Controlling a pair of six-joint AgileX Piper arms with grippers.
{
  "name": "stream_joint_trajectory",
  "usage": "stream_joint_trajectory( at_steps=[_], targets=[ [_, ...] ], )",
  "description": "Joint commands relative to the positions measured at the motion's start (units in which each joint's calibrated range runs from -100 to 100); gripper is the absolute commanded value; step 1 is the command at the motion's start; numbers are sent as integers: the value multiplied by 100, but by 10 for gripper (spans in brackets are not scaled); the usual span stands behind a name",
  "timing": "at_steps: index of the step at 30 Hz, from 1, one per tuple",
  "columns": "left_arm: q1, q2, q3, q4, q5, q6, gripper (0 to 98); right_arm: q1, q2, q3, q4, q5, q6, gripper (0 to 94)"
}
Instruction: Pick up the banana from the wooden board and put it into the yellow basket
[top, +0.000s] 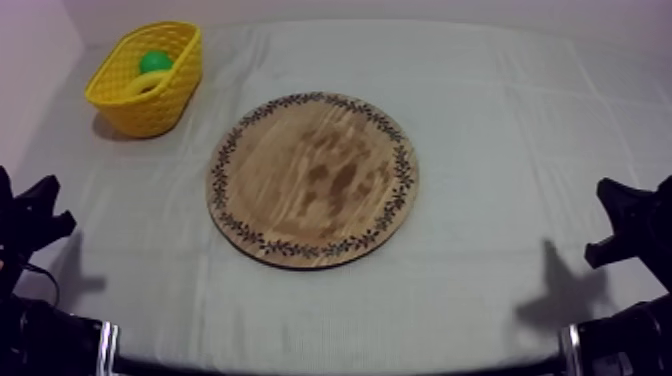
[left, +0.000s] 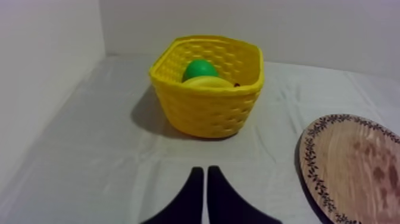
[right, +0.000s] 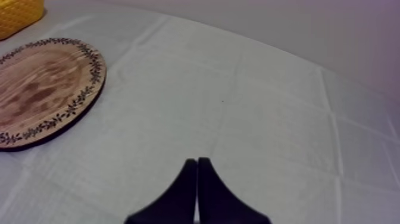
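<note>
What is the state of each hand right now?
Left hand: closed, holding nothing.
Right hand: closed, holding nothing.

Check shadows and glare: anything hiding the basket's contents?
Top view: yellow basket throws a soft shadow on the cloth, no glare on the wooden board. Left wrist view: banana and green fruit inside are evenly lit. Right wrist view: no glare.

Wooden board (top: 312, 180): table (top: 520, 150) centre. Yellow basket (top: 150, 112): far left corner, holding banana (top: 146, 86) plus green fruit (top: 155, 62). Left arm (top: 30, 225): near left edge. Right arm (top: 635, 225): near right edge.
</note>
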Motion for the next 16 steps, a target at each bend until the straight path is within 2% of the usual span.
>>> stream_joint_trajectory(
  at_steps=[1,16],
  targets=[
    [-23,-5,1,1,0,0,0,0,0,-3,0,1,1,3],
    [-189,-5,1,6,0,6,0,0,0,-3,0,1,1,3]
  ],
)
